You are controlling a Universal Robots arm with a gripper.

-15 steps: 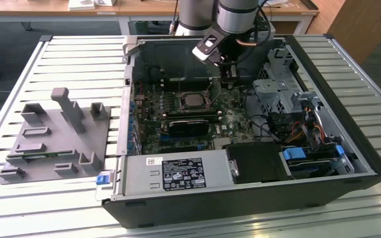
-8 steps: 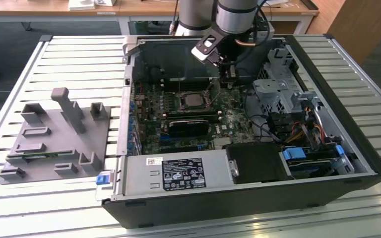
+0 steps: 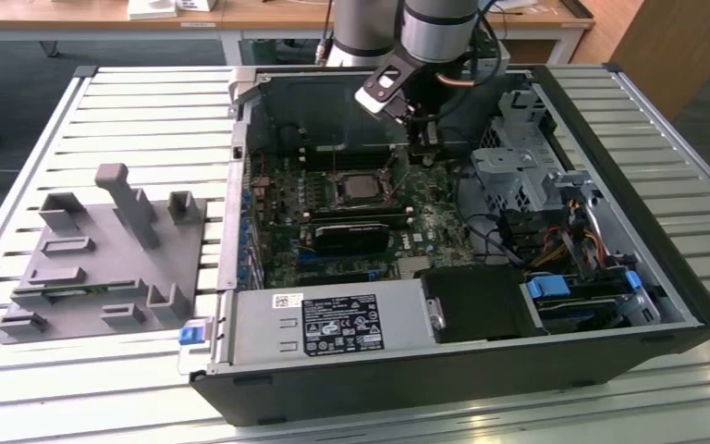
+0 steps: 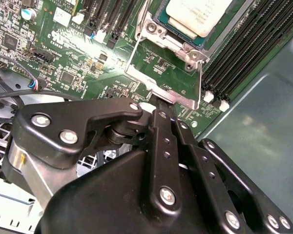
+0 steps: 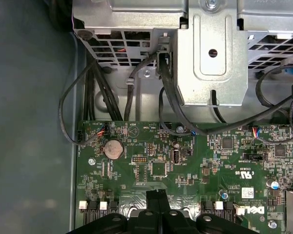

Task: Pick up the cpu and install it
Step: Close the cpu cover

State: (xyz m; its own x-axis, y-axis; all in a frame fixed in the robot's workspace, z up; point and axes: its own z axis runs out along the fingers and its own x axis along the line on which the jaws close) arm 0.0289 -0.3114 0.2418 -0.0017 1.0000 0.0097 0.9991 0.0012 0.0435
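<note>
The cpu [image 4: 198, 17] sat in its socket on the green motherboard [image 3: 330, 217], silver-grey top facing up, inside the opened computer case [image 3: 454, 379] that lay on the slatted counter [image 3: 133, 111]. In the exterior view the cpu [image 3: 358, 188] showed as a dark square near the middle of the board, and the arm reached down into the case just beside it, toward the exterior view's right. The end effector [image 4: 162, 108] was clenched, its two black fingers [image 4: 158, 141] pressed together with nothing seen between them. Its tip stood at the outer edge of the metal retention frame [image 4: 161, 90], which was raised off the socket; whether tip and frame touched could not be told. Black memory slots [image 4: 244, 44] ran alongside the socket. In the first wrist view the end effector [image 5: 156, 194] hung over the board, with a coin battery [image 5: 113, 148], black cables [image 5: 93, 92] and a metal drive cage [image 5: 205, 48] beyond it. A grey fixture [image 3: 96, 277] rested on the counter, close beside the case.
</note>
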